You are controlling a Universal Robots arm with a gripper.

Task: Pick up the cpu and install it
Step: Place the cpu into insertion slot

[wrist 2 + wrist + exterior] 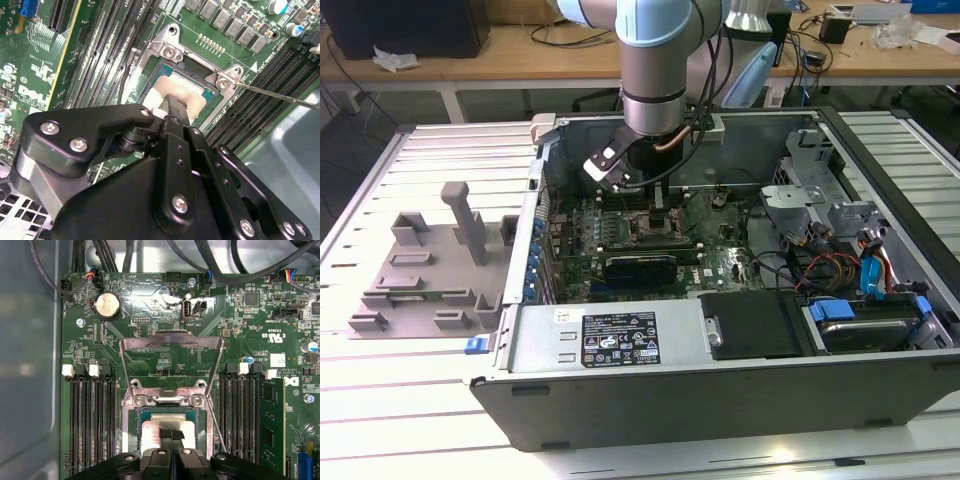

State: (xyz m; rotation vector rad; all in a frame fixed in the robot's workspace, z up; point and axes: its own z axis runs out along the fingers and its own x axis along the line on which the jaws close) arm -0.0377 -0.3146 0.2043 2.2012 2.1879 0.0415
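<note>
Gripper: the gripper (170, 434) (176, 107) is nearest in both wrist views, black links and screws. Its 2 fingers are pressed together, with the tips down on the middle of the cpu's top.
Cpu: the cpu (151, 435) (162, 90) lies flat inside the socket (128, 440), silvery top up, and is not lifted.
Load plate: the load plate (170, 342) is swung open and stands clear of the cpu.
Lever: the lever (280, 95), a thin wire, is raised beside the socket.
Memory slots: the memory slots (92, 425) are dark rows flanking the socket on both sides.
Arm: in the exterior view the arm (655, 70) reaches down into the case (720, 390). With the case's middle as the dial centre, the gripper (656, 205) is at 10 o'clock.
Tray: the tray (420, 270) is grey with moulded blocks. It sits outside the case at 9 o'clock, on the slatted table (400, 420).
</note>
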